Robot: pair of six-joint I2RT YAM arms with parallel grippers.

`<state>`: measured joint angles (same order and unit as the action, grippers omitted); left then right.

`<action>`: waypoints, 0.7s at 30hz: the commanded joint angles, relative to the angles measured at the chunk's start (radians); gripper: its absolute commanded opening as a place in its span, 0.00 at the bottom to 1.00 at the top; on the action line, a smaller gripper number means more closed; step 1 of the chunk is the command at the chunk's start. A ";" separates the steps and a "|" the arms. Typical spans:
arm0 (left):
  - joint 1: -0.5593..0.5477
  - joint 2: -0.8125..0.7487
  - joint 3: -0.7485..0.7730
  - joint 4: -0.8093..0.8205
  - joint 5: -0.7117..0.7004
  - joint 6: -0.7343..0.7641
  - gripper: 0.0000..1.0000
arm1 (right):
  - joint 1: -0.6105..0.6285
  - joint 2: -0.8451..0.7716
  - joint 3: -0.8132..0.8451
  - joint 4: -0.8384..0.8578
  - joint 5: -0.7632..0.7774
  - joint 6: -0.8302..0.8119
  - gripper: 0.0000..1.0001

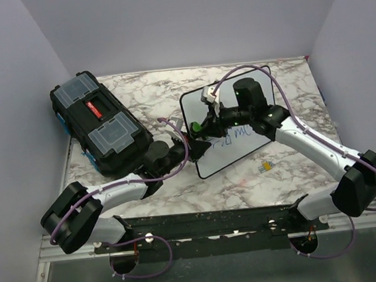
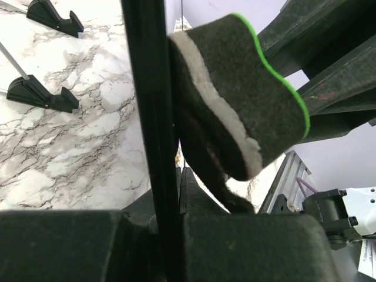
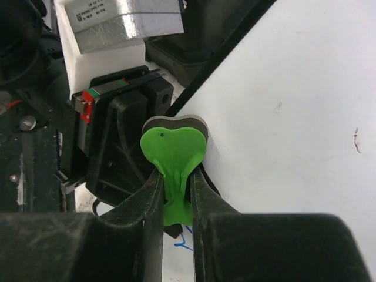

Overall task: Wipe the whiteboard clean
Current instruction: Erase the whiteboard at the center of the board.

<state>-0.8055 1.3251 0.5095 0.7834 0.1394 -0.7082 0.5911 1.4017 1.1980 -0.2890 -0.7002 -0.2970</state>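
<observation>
The whiteboard point(image 1: 242, 154) lies slanted at mid-table with blue handwriting point(image 1: 240, 133) on it. My left gripper point(image 1: 199, 148) is shut on the black frame of its left edge. In the left wrist view that frame point(image 2: 147, 106) runs as a dark bar down between the jaws of the left gripper point(image 2: 179, 176). My right gripper point(image 1: 204, 126) is shut on a green-handled eraser point(image 1: 195, 127), which presses on the board near that edge. Seen from the right wrist, the eraser point(image 3: 174, 150) sits pinched in the right gripper point(image 3: 175, 194) against the white surface point(image 3: 294, 117). Its dark felt pad point(image 2: 235, 100) shows in the upper middle of the left wrist view.
A black toolbox point(image 1: 100, 123) with clear lid compartments stands at the table's back left, close to the left arm. A small yellow and blue item point(image 1: 266, 167) lies on the marble in front of the board. Two black feet point(image 2: 44, 97) rest on the marble beside the frame.
</observation>
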 commanded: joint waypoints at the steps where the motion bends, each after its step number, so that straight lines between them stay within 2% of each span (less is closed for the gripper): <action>1: -0.021 -0.034 0.039 0.116 0.087 0.058 0.00 | -0.003 -0.010 -0.023 -0.073 0.250 -0.095 0.01; 4: -0.022 -0.029 0.043 0.114 0.091 0.059 0.00 | -0.021 -0.060 -0.075 0.001 0.462 -0.072 0.01; 7: -0.023 -0.012 0.052 0.117 0.101 0.052 0.00 | -0.078 -0.079 -0.056 0.043 0.505 -0.028 0.01; 10: -0.026 -0.006 0.059 0.120 0.105 0.049 0.00 | -0.081 -0.054 -0.010 0.067 0.545 -0.010 0.01; 12: -0.028 -0.008 0.060 0.119 0.103 0.050 0.00 | -0.081 -0.021 0.026 0.060 0.473 -0.009 0.01; 14: -0.029 -0.015 0.057 0.115 0.097 0.052 0.00 | -0.068 0.009 0.064 0.017 0.325 -0.013 0.01; 16: -0.029 -0.019 0.052 0.112 0.092 0.056 0.00 | -0.007 0.031 0.095 -0.072 0.213 -0.083 0.01; 19: -0.030 -0.022 0.049 0.112 0.088 0.059 0.00 | 0.065 0.025 0.071 -0.144 0.122 -0.150 0.01; 21: -0.029 -0.023 0.048 0.112 0.087 0.061 0.00 | 0.065 0.005 0.040 -0.144 0.131 -0.149 0.00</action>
<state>-0.8043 1.3289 0.5159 0.7692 0.1272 -0.7475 0.6006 1.4040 1.2736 -0.3393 -0.4248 -0.3885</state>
